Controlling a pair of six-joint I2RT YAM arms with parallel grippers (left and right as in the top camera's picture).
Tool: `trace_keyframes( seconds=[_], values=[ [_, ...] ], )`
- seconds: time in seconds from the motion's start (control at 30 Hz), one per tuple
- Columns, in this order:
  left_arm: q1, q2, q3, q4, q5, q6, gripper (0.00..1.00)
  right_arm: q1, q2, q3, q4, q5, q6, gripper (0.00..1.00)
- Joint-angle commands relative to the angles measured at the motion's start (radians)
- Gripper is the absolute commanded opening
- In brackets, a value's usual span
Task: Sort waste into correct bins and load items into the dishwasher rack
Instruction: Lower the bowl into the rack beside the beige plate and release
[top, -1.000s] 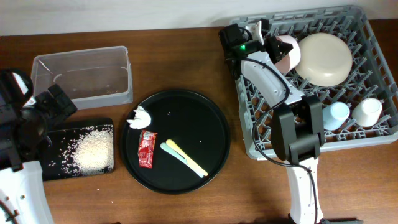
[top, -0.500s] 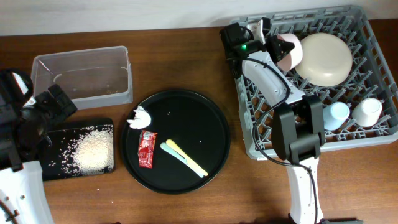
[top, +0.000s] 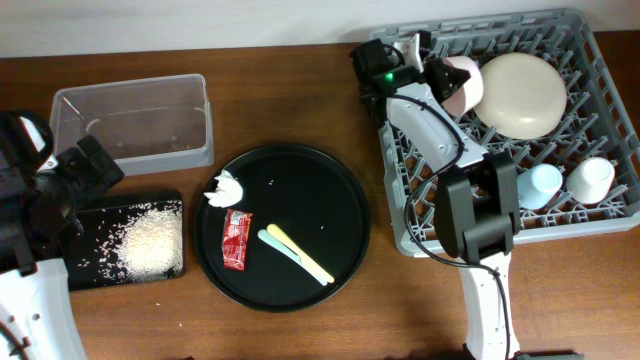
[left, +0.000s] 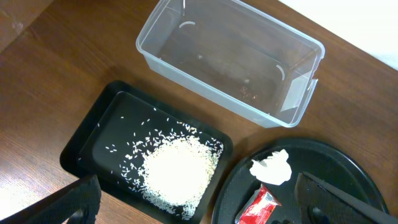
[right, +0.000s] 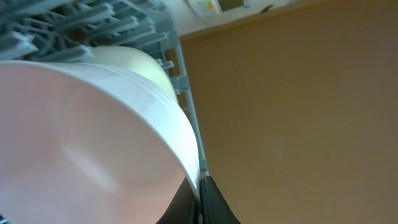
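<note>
Right gripper (right: 199, 198) fingers pinch the thin rim of the small pinkish-white bowl (right: 93, 143), held tilted over the back-left corner of the dishwasher rack (top: 600, 215), just beside the cream plate (top: 522, 95). Such a narrow grip could slip, dropping the bowl against the plate. Left gripper (left: 211, 202) hangs spread open above the rice tray (left: 99, 143)

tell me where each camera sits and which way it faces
Overhead: fixed above the table, looking straight down; left arm and right arm both show.
Left wrist: on the left arm, looking down at the clear tub and rice tray; its spread fingers edge the bottom corners.
Right wrist: pressed against the pinkish bowl in the rack; its fingers pinch the rim.
Shared: overhead and left wrist both show tub, rice tray and tissue.
</note>
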Motion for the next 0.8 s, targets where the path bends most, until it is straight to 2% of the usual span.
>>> trace_keyframes(
  seconds=[0.0, 0.27, 0.4, 0.53, 0.6, 0.67, 0.77],
  values=[
    [0.007, -0.002, 0.013, -0.001, 0.0, -0.01, 0.99, 0.027, 0.013, 0.003, 0.0, -0.064, -0.016, 0.04],
    [0.007, -0.002, 0.013, -0.001, 0.0, -0.01, 0.99, 0.025, 0.013, 0.002, -0.001, -0.068, -0.016, 0.04],
    [0.007, -0.002, 0.013, -0.001, 0.0, -0.01, 0.99, 0.026, 0.013, 0.002, -0.027, -0.192, -0.034, 0.05],
    [0.007, -0.002, 0.013, -0.001, 0.0, -0.01, 1.0, 0.026, 0.013, 0.002, -0.034, -0.176, -0.034, 0.04],
    [0.007, -0.002, 0.013, -0.001, 0.0, -0.01, 0.99, 0.027, 0.013, 0.002, -0.035, -0.18, -0.034, 0.05],
    [0.007, -0.002, 0.013, -0.001, 0.0, -0.01, 0.99, 0.037, 0.013, 0.002, -0.034, -0.185, -0.034, 0.11],
    [0.007, -0.002, 0.013, -0.001, 0.0, -0.01, 0.99, 0.056, 0.013, 0.002, -0.034, -0.204, -0.035, 0.12]
  ],
)
